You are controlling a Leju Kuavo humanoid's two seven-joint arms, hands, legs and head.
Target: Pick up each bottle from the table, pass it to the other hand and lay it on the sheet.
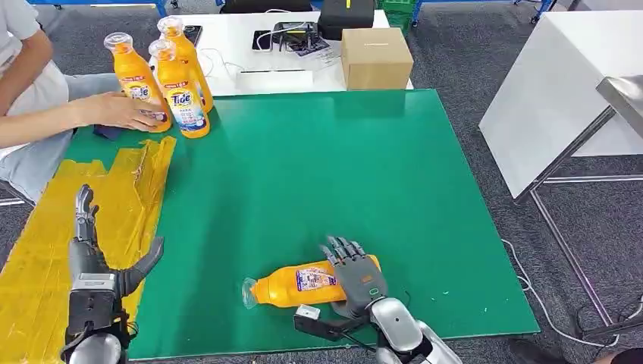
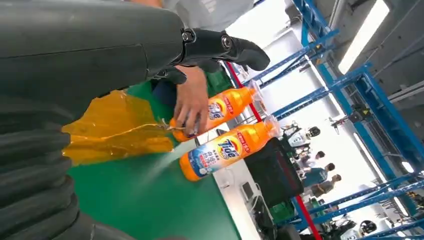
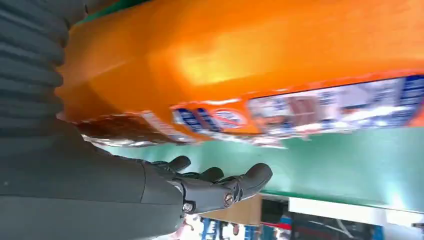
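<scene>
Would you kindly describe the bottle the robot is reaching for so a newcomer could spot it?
On the green table, look at the near edge beside the right hand. The orange bottle there lies on its side, unlike the three upright ones at the far corner.

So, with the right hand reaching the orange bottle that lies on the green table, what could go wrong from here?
1. The orange plastic bottle lies on its side, so it may roll as the right hand, its fingers spread over the base end, closes.
2. It lies near the front edge of the green table and could be pushed off.
3. A person's hand holds the upright orange bottles near the yellow sheet, where the left hand waits.
</scene>
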